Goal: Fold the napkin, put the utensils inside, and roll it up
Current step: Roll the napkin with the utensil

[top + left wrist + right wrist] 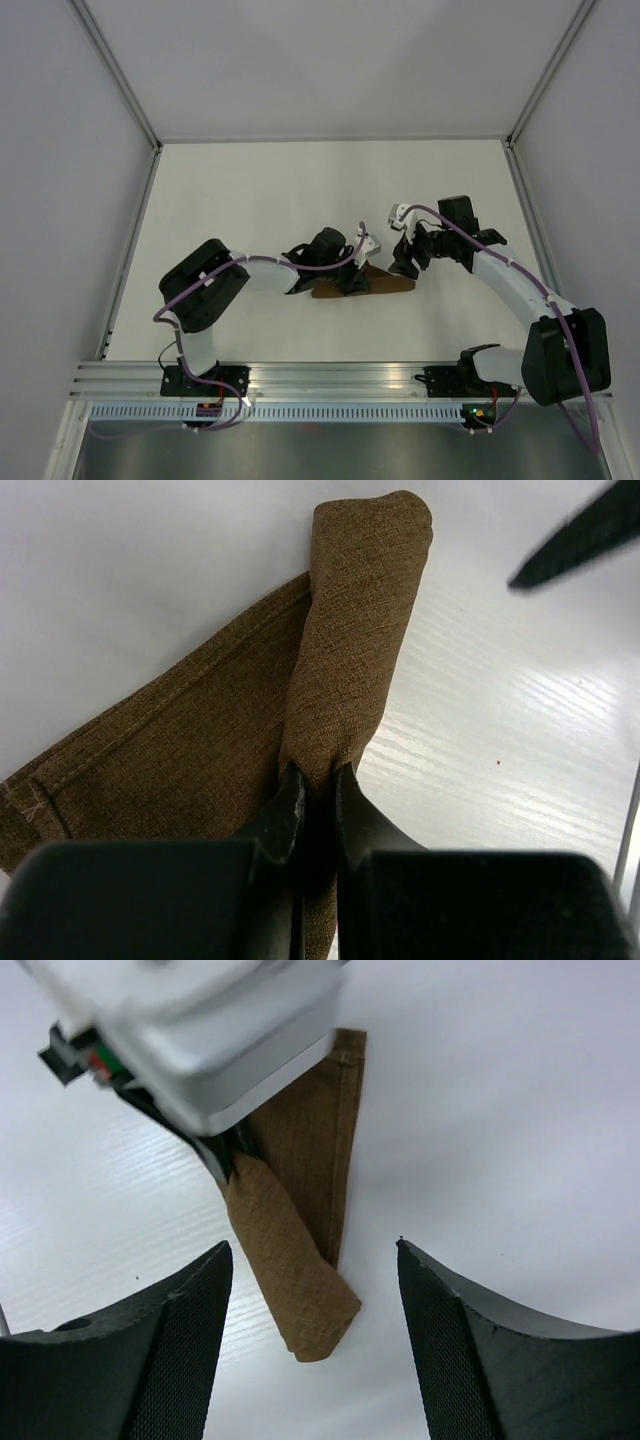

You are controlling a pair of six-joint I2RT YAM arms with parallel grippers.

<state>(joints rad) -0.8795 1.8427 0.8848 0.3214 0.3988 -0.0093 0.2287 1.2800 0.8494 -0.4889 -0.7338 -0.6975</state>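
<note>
Napkin (350,630) looks soft, thin and floppy, so grab its rolled edge. Left tool (315,780) pinches that roll tight; right tool (308,1260) is spread wide, holding nothing.

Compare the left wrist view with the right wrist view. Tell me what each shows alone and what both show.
Left wrist only: the left gripper seen close from behind, shut on the rolled part of the napkin. Right wrist only: the right gripper open, holding nothing, and the white housing on the left wrist, above the cloth. Both: the brown napkin, part rolled and part flat, lying on the white table.
</note>
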